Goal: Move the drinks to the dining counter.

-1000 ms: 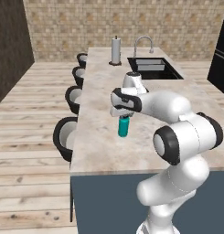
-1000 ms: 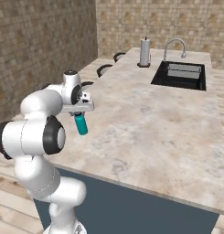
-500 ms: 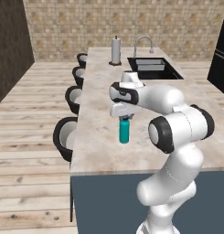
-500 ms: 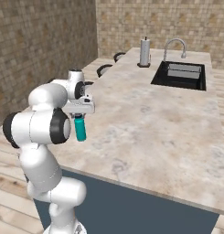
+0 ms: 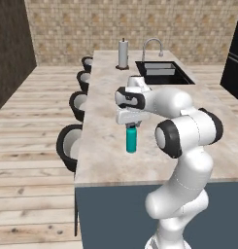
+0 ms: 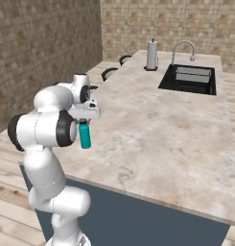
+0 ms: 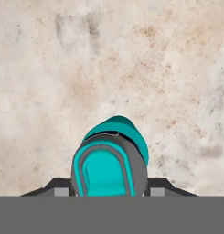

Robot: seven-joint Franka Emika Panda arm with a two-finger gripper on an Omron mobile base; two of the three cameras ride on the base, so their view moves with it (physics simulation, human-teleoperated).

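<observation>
My gripper (image 5: 131, 125) is shut on the dark cap of a teal bottle (image 5: 131, 140), one of the drinks, and holds it upright. The bottle (image 6: 84, 136) stands low over the dining counter (image 5: 105, 99), near its left edge; whether its base touches the beige marble top (image 6: 152, 125) I cannot tell. In the hand view I look straight down on the bottle (image 7: 111, 164), with the gripper (image 7: 109, 189) pinching it from both sides and the counter top (image 7: 63, 68) beneath.
A black inset sink (image 5: 161, 73) with a chrome faucet (image 5: 152, 46) lies at the counter's far end, beside a paper towel holder (image 5: 123, 53). Several dark stools (image 5: 72, 141) line the counter's left side. A black appliance (image 5: 235, 58) stands at the far right.
The gripper has come down a little with the teal bottle in it, bringing the bottle closer to the counter top. The arm's elbow has shifted slightly.
</observation>
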